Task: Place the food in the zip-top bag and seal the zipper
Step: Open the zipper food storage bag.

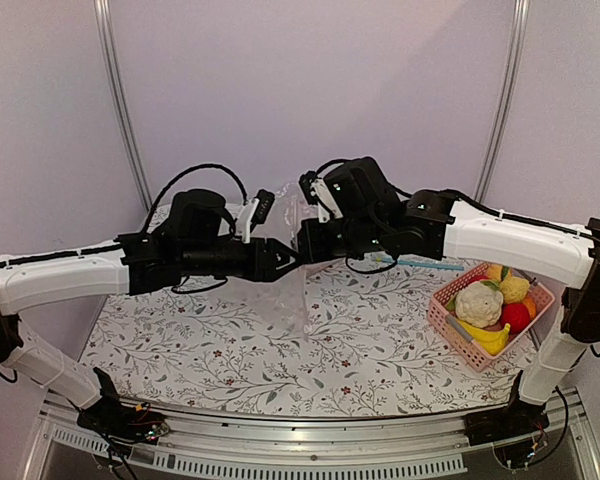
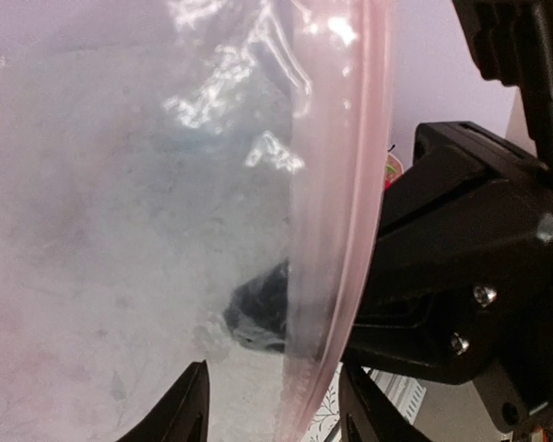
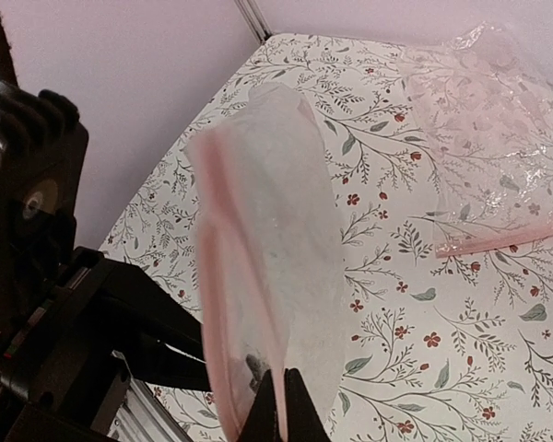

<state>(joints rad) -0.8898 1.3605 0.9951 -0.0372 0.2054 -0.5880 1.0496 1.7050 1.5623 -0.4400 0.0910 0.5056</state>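
Note:
The zip-top bag [image 1: 295,290] is transparent, with a pale pinkish zipper strip [image 2: 341,184] along its mouth edge. It hangs in the air over the middle of the table between both grippers. My right gripper [image 3: 283,405] is shut on the bag's strip edge [image 3: 212,276]. My left gripper [image 2: 276,410] is open, with the strip edge hanging between its spread fingers. In the top view the grippers meet tip to tip, left [image 1: 283,258] and right [image 1: 302,240]. The food lies in the pink basket [image 1: 445,325]: cauliflower [image 1: 478,302], lemon [image 1: 513,288], red fruit [image 1: 517,316] and banana [image 1: 488,338].
A second clear bag [image 3: 498,120] with a pinkish strip lies flat on the flowered tablecloth [image 1: 210,350] behind the left arm. A teal strip [image 1: 420,263] shows under the right arm. The basket stands at the table's right edge. The right wrist housing [image 2: 470,276] is very near the left camera.

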